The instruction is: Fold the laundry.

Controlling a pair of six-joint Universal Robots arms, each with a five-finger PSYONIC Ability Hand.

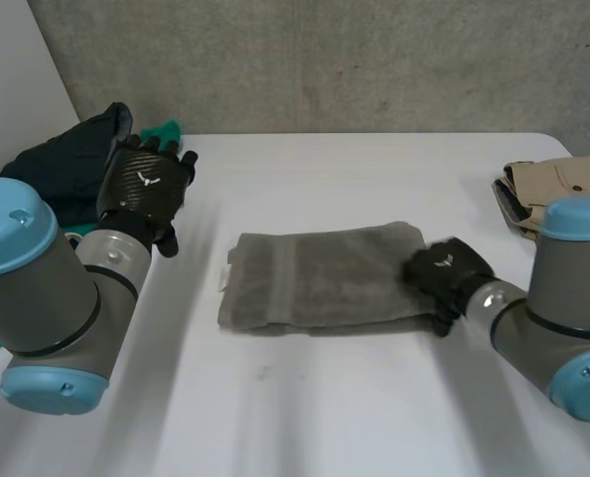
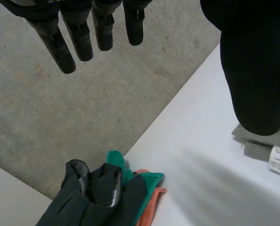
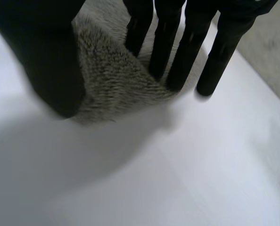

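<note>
- Centrally, a folded grey towel (image 1: 320, 278) lies on the table (image 1: 374, 397).
- On its end the right hand (image 1: 444, 270) rests, straight-fingered.
- Aloft, the left hand (image 1: 146, 184) hangs unclenched.

1. Left arm (image 1: 67, 288) is bent up, with the left robot hand (image 1: 146, 187) held high, its back toward the head camera.
2. Its fingers (image 2: 83, 42) are straight and slightly spread, thumb (image 2: 255, 70) well apart.
3. Right arm (image 1: 558, 298) reaches inward, and the right robot hand (image 1: 444, 270) sits low, tipped downward.
4. Same deal there: straight fingers, thumb off to the side.
</note>
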